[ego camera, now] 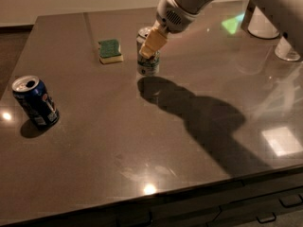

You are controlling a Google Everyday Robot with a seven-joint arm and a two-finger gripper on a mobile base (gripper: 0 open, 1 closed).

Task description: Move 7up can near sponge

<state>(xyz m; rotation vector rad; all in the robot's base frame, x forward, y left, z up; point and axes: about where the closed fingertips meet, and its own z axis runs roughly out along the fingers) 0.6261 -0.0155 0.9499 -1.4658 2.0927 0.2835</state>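
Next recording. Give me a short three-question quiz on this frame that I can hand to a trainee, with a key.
1. Which is shorter, the 7up can or the sponge?
2. True or false: the 7up can touches the sponge.
3. Where is the gripper?
A. Hovering over bare tabletop, far from any object
B. At the upper part of the 7up can, closed on it
C. Pressed down on the sponge

Key
1. The sponge.
2. False: a strip of the table shows between them, with the can on the picture's right of the sponge.
3. B.
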